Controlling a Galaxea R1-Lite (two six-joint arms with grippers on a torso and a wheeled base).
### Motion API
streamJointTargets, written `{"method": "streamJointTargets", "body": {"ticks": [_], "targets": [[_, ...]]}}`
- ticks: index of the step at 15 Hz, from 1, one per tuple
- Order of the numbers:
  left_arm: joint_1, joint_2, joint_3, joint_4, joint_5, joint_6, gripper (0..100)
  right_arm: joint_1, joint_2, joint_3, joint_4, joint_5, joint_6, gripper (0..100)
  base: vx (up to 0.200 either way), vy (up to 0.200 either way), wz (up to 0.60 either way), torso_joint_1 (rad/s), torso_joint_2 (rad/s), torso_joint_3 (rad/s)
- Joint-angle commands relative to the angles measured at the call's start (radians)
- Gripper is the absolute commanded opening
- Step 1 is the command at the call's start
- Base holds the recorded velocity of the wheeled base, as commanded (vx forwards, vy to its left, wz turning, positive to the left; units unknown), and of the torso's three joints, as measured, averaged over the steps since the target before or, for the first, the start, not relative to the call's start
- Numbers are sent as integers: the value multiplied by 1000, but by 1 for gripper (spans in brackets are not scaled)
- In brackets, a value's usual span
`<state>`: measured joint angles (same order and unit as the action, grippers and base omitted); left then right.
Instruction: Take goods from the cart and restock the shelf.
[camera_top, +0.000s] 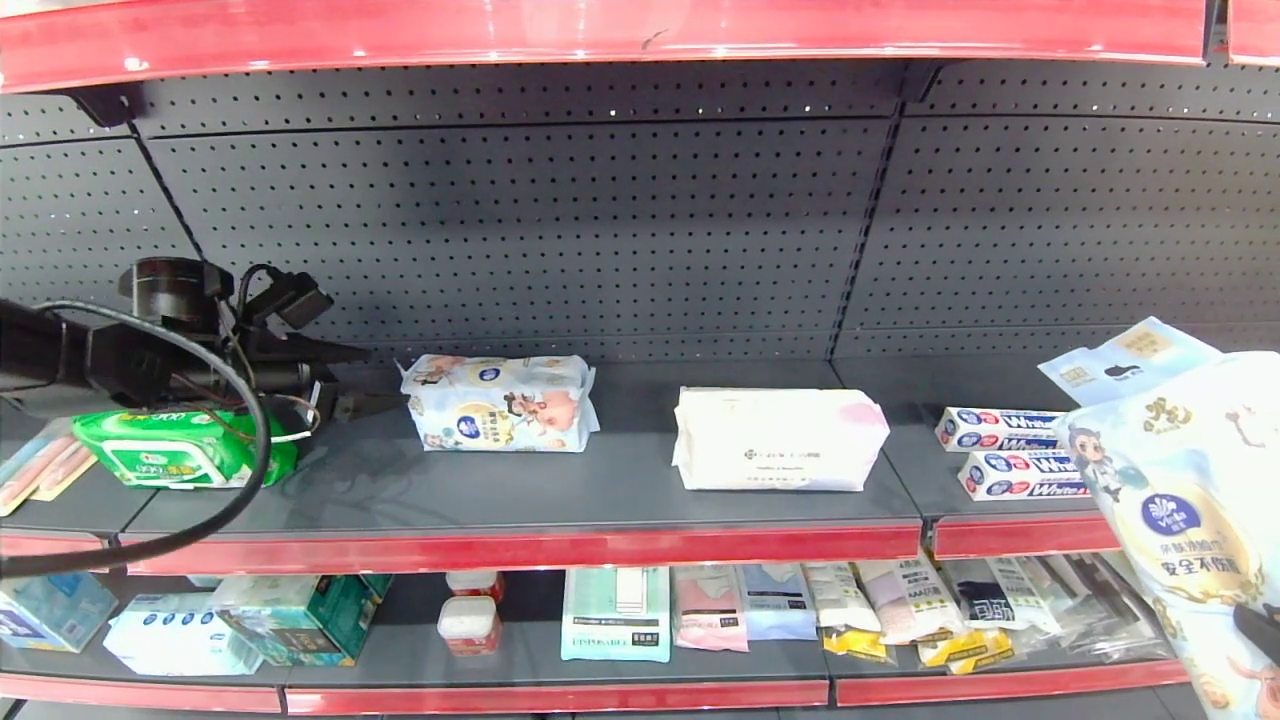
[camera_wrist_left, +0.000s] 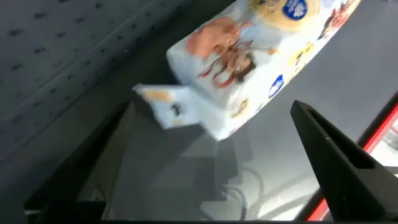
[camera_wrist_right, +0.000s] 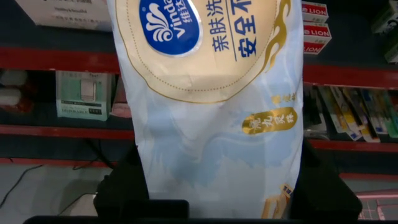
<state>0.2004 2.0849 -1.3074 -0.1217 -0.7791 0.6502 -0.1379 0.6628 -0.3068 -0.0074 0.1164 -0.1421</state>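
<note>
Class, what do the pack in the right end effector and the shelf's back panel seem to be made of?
The pack: probably thin glossy plastic film; it creases and catches light. The back panel: likely painted metal, matt dark grey, with even rows of punched holes.

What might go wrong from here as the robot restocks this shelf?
The open left gripper sits right at the end of the cartoon tissue pack; pulling back carelessly may drag it askew. The big pack in the right gripper is held near the toothpaste boxes and might knock them on the way in.
</note>
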Motion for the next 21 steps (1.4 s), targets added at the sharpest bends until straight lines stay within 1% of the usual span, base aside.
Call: {"method": "streamJointTargets", "body": {"ticks": [1, 2, 4, 5, 7, 10, 12, 16, 21], "targets": [[-15, 58, -62, 7, 0, 0, 100, 0, -5, 21, -2, -9, -16, 0, 0, 0, 0, 0, 0, 0], [-16, 73, -85, 10, -2, 0, 100, 0, -6, 25, -2, -12, -17, 0, 0, 0, 0, 0, 0, 0], [-22, 87, -101, 10, -6, 2, 100, 0, -3, 18, -11, -12, -17, 0, 0, 0, 0, 0, 0, 0], [-24, 106, -127, 10, -6, 5, 100, 0, -3, 15, -9, -12, -17, 0, 0, 0, 0, 0, 0, 0], [-38, 129, -161, 14, -34, 5, 100, 0, -2, 15, -9, -14, -19, 0, 0, 0, 0, 0, 0, 0], [-58, 135, -165, 42, -48, 5, 100, 0, -2, 17, -8, -41, -28, 0, 0, 0, 0, 0, 0, 0], [-61, 150, -177, 43, -60, 6, 100, 0, -2, 17, -8, -41, -33, 0, 0, 0, 0, 0, 0, 0], [-65, 199, -230, 45, -72, 6, 100, 0, 0, 18, -3, -41, -53, 0, 0, 0, 0, 0, 0, 0], [-102, 238, -250, 47, -92, 5, 100, 0, 8, 18, -8, -57, -54, 0, 0, 0, 0, 0, 0, 0]]}}
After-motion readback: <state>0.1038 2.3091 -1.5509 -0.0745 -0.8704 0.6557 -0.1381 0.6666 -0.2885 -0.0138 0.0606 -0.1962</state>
